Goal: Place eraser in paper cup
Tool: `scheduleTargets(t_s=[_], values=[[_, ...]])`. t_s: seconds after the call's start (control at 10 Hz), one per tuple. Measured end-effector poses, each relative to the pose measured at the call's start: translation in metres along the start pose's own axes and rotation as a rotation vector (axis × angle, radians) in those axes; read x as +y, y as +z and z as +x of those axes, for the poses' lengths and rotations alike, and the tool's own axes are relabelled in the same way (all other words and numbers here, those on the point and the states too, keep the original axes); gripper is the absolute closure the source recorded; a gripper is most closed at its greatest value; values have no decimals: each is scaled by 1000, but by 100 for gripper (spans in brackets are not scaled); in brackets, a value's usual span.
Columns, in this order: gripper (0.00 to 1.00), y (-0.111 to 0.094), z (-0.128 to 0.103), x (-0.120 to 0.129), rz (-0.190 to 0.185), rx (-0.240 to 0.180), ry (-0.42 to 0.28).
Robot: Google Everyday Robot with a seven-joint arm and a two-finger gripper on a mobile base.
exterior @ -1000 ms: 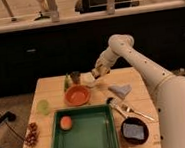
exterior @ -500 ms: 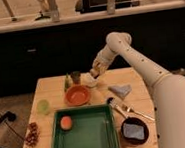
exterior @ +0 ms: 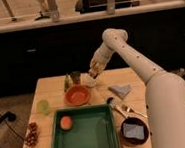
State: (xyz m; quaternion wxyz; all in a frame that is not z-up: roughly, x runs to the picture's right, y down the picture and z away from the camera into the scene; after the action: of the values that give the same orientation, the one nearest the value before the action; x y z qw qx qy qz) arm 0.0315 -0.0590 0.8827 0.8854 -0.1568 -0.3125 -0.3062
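Note:
The white paper cup (exterior: 90,82) stands at the back middle of the wooden table (exterior: 47,88), just right of the orange bowl's far edge. My gripper (exterior: 94,70) hangs directly above the cup's rim, at the end of the white arm (exterior: 135,63) that reaches in from the right. A tan and dark patch shows at the gripper's tip; I cannot tell whether it is the eraser. No eraser lies in sight on the table.
A small dark cup (exterior: 75,77) and a green bottle (exterior: 67,82) stand left of the paper cup. Nearby are an orange bowl (exterior: 78,95), a pale green cup (exterior: 43,107), a green tray (exterior: 93,139) holding an orange fruit (exterior: 66,122), a blue-grey cloth (exterior: 120,90), a black pan (exterior: 133,130) and grapes (exterior: 31,134).
The gripper has moved a little to the left and now sits over the paper cup. Nothing on the table has shifted.

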Motion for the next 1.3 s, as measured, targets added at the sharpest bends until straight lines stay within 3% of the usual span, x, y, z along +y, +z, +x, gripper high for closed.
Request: scheduleTargets(t_s=[0.6,1.3], values=[[98,15,-20,-8,-64,-67,-85],[98,23,-11,2,-143,-37,-112]])
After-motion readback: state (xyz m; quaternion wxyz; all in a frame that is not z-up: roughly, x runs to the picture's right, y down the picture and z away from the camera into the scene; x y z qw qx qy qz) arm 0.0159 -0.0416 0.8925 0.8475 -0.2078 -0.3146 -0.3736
